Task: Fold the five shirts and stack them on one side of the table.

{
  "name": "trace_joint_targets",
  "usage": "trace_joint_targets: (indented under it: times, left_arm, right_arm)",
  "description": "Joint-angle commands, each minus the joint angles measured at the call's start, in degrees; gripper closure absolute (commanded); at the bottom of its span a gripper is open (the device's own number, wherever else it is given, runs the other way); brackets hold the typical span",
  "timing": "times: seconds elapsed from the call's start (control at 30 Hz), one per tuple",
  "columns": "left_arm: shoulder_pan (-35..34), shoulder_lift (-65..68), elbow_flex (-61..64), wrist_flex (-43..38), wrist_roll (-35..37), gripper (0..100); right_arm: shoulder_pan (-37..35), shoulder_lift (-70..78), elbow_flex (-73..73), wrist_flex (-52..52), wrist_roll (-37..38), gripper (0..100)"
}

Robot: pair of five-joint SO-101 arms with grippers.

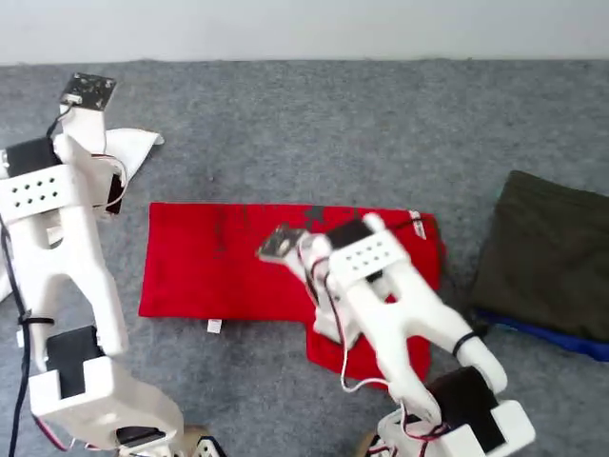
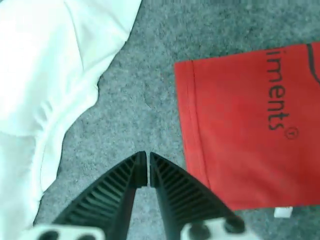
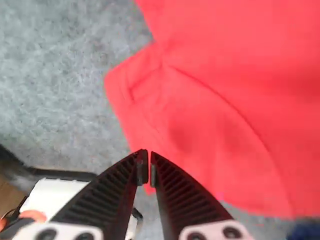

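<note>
Hanging over the grey table (image 2: 145,90), the left claw (image 2: 148,160) has its two ribbed fingers pressed together with nothing between them. It sits above the gap between two garments. A crumpled white shirt (image 2: 45,75) lies just off its outer side, and the hemmed edge of the red shirt (image 2: 240,125) is just beside it, toward the other arm. The right claw (image 3: 148,159) is pinched closed too, its tips right at the edge of the red shirt's sleeve (image 3: 165,115); whether any cloth is nipped there I cannot tell. The rest of the red shirt lies spread flat ahead of that claw. Well off to its outer side rests a folded dark olive shirt (image 1: 547,257), stacked on a blue shirt (image 1: 571,341).
</note>
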Motion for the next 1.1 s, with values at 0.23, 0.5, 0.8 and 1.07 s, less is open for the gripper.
trace_joint_targets:
  times: [0.23,0.5,0.8,1.07]
  left_arm:
    - [-0.4,-3.2,-7.7,5.3,-0.3,98]
    - [0.9,-3.2,-9.8,5.6,-0.3,98]
    - [6.5,-3.2,-14.6,9.2,-0.1,98]
    - [17.8,-3.2,-13.2,9.8,-0.3,98]
  right_arm:
    - [-6.0,-2.7,7.0,-13.0,-3.3,98.8]
    - [-15.5,-3.2,6.9,-12.9,-7.0,98.7]
    - [-3.6,-10.3,-8.2,6.6,-6.9,98.8]
    - [14.5,-21.4,-20.3,20.1,-6.9,98.8]
